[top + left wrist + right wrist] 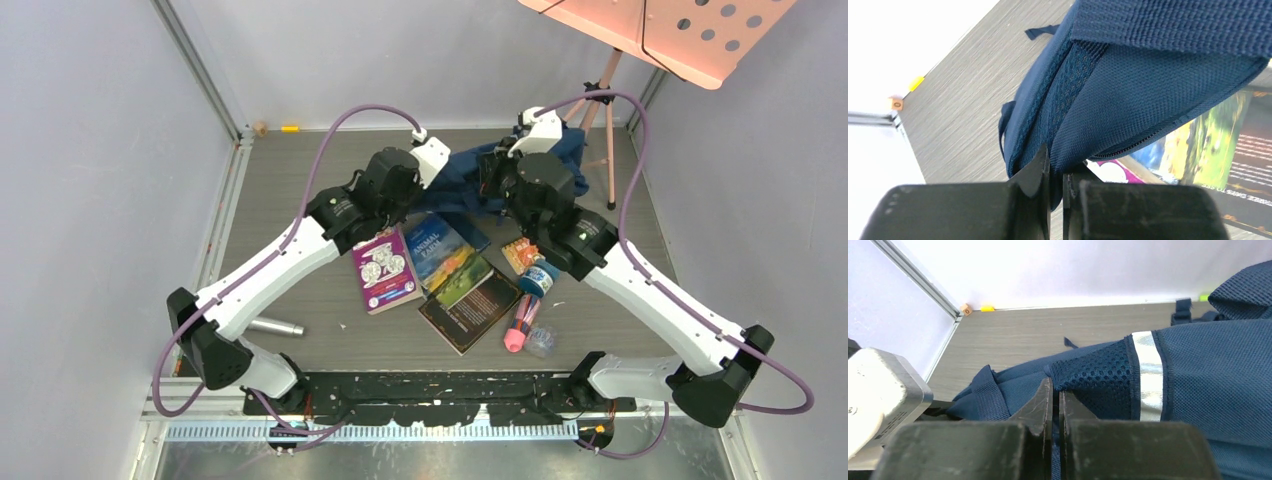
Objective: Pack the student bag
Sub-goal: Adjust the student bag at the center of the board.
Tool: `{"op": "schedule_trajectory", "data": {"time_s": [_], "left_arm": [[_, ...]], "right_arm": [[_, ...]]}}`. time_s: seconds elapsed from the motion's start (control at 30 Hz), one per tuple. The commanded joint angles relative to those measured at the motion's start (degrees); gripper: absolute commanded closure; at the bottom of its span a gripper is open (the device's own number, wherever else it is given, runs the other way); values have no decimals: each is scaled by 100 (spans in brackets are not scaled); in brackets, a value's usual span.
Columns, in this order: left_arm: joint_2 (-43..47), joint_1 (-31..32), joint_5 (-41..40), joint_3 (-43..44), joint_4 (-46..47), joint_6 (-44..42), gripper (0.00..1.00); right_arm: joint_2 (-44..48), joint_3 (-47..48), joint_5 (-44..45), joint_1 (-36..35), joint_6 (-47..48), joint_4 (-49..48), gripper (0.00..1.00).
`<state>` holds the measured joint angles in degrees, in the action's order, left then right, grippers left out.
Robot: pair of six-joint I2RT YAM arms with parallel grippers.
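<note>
The student bag [462, 182], navy blue fabric, is held up above the back middle of the table between my two grippers. My left gripper [1056, 165] is shut on a fold of the student bag [1148, 85] beside a zip line, and the cloth rises up from between the fingers. My right gripper [1055, 392] is shut on a mesh edge of the student bag [1213, 370], just left of a pale reflective stripe [1148, 375]. In the top view both pairs of fingers are hidden under the wrists.
In front of the bag lie a purple book [384, 268], a landscape-cover book [450, 255] and a dark book [470, 310]. Right of them are an orange packet [520, 253], a blue-labelled bottle [538, 278] and a pink marker [518, 325]. A silver cylinder [273, 326] lies near left. A pink music stand [660, 25] stands back right.
</note>
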<state>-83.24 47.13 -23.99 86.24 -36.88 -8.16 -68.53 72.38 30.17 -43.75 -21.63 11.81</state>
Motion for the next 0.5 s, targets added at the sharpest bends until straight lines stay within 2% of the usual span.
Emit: {"op": "schedule_trajectory", "data": {"time_s": [0.0,0.1,0.3,0.47], "left_arm": [[528,41,466,590,352,482,100],[788,41,721,714,103,681,100],[1056,39,1785,1086,-917,1430,100],[1273,34,2365,1309,-1196,1720,100]], "right_arm": [[59,794,102,9,894,150,100],[127,968,82,7,1052,382,100],[328,1237,129,-1,1389,779,100],[485,1446,22,5,1699,991,100]]}}
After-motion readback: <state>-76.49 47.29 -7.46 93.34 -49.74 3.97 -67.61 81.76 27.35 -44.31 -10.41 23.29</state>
